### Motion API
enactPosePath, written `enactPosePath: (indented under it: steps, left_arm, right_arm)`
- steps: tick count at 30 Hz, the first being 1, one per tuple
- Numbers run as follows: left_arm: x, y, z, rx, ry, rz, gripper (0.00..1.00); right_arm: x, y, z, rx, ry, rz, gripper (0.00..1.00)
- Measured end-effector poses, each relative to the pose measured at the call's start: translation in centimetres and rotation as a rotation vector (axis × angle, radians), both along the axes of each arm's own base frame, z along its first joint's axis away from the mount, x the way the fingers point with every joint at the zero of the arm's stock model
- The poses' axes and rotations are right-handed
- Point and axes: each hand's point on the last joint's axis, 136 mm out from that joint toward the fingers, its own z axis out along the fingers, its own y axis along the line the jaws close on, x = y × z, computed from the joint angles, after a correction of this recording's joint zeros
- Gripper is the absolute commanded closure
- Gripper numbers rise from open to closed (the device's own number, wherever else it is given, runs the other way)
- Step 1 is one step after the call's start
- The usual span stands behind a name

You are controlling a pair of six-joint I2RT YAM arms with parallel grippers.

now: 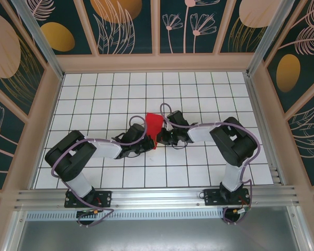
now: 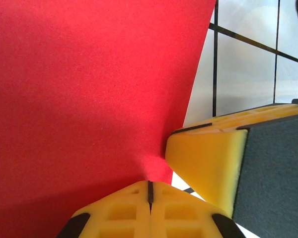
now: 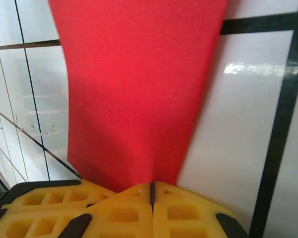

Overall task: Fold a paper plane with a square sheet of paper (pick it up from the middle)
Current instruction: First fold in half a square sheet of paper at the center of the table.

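Two grippers meet at the middle of the counter (image 1: 94, 94) in the overhead view. Your left gripper (image 1: 143, 137) comes in from 8 o'clock and your right gripper (image 1: 161, 138) from 4 o'clock. The red paper (image 1: 153, 125) stands up between them, broad at 12 o'clock and narrowing toward 6. I read this as a shared hold that keeps the sheet off the tiles for creasing.

From the left wrist, your left gripper (image 2: 150, 192) is pinched tight on the paper (image 2: 89, 99) at 6 o'clock, and the sheet fans out toward 10. A yellow finger (image 2: 203, 163) of the other arm sits just beside it at 4 o'clock.

From the right wrist, your right gripper (image 3: 151, 191) is likewise clamped on the paper (image 3: 139, 84) at 6 o'clock. The sheet rises to 12 and bows softly along its 9 o'clock edge. The paper lies in no container, so the two grippers alone carry it.
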Motion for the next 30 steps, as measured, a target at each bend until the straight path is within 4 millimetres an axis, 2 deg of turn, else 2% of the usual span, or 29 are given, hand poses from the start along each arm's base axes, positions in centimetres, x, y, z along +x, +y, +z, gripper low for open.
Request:
enactPosePath:
  steps: [9, 15, 19, 30]
  left_arm:
    - [-0.3, -0.8, 1.1, -0.06, -0.016, -0.032, 0.94]
    - [-0.7, -0.9, 1.0, -0.071, -0.005, -0.047, 0.95]
    - [-1.1, -0.5, -0.2, -0.041, 0.026, -0.046, 0.96]
    - [-0.8, -0.5, -0.2, -0.001, 0.029, -0.05, 0.98]
  right_arm:
    - [0.0, 0.0, 0.0, 0.0, 0.0, 0.0, 0.93]
    - [0.0, 0.1, 0.0, 0.001, 0.0, 0.0, 0.93]
    - [0.1, 0.1, 0.1, 0.003, -0.003, 0.001, 0.93]
    - [1.7, 1.4, 1.4, 0.014, -0.067, 0.04, 0.93]
